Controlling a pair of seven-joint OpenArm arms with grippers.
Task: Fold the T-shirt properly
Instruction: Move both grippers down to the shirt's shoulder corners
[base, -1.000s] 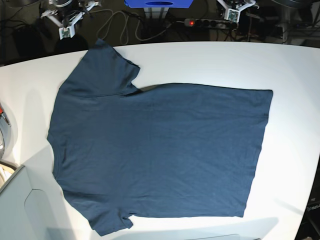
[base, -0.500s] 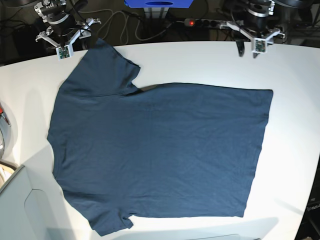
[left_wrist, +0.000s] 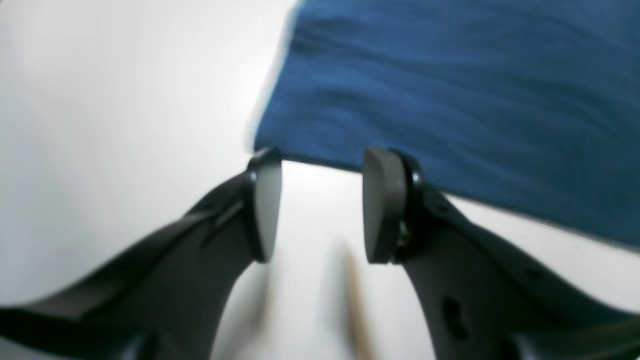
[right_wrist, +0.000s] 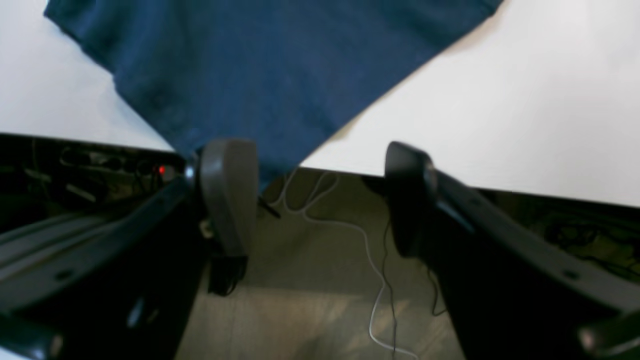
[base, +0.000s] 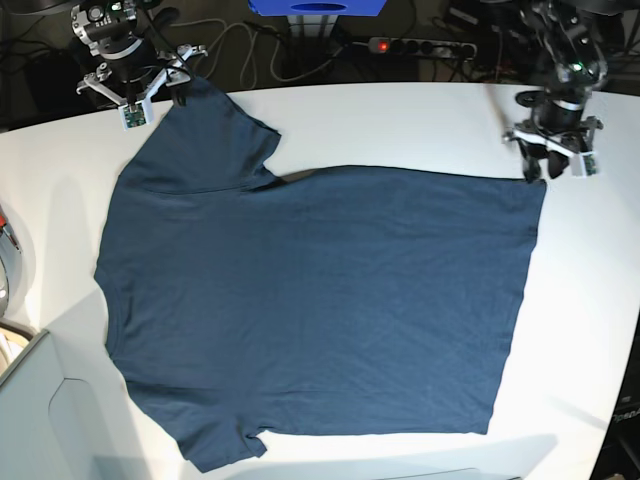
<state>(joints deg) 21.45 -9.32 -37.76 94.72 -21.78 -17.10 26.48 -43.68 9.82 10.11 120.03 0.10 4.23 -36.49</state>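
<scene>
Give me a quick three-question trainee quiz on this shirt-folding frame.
1. True or false: the T-shirt lies spread flat on the table.
2. Which hand sits at the hem corner: A) left hand B) right hand?
3. Fill in: both hands have their jaws ___.

Key: 1 true. 2 A; the right hand is at the sleeve by the table's far edge. 3 open, with no cloth gripped yet.
</scene>
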